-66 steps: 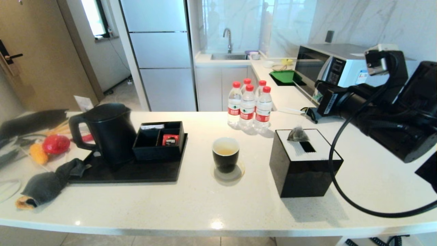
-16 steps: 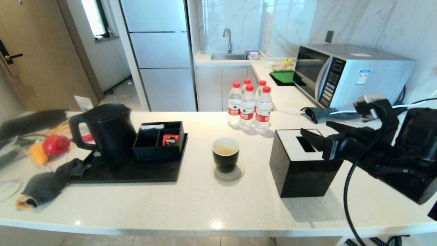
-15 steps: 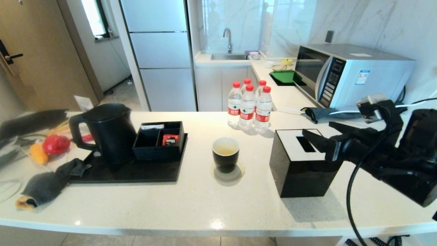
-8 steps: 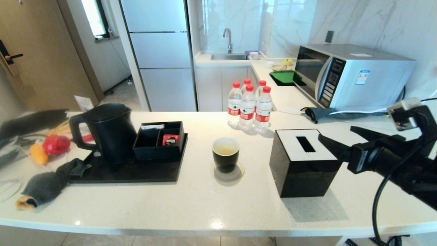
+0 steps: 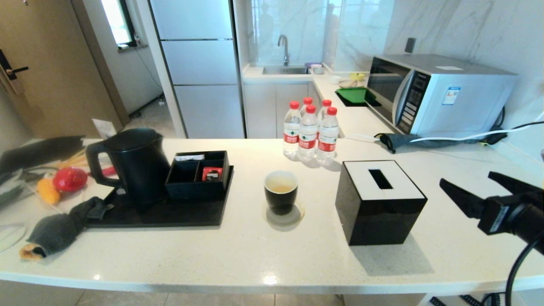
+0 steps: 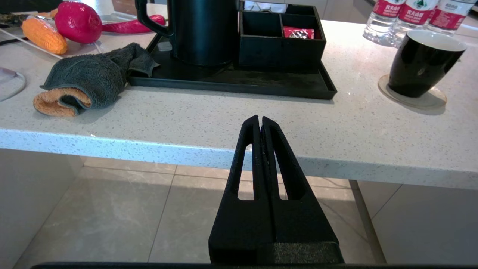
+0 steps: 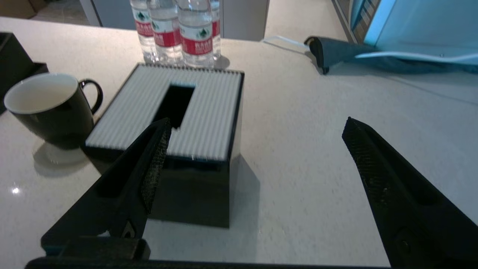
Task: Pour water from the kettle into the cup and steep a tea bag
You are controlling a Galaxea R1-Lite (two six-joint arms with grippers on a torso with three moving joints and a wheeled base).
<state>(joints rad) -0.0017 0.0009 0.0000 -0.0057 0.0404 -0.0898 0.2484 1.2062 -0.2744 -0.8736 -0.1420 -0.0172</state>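
Right gripper (image 5: 467, 187) right of tissue box (image 5: 379, 202), mesh-textured wedge fingers spread wide, empty. Left gripper (image 6: 260, 121) by counter edge, fingers pressed together. Glossy cup (image 5: 281, 192) on round coaster; matte kettle (image 5: 134, 163) on black tray (image 5: 170, 214). Tea bag unseen.

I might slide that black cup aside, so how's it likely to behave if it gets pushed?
The cup looks glossy and hard, so probably rigid but chippable and slippery to grip. It holds yellowish liquid, so a quick shove could slosh. It narrows toward its base and sits on a coaster, so a high push may tip it.
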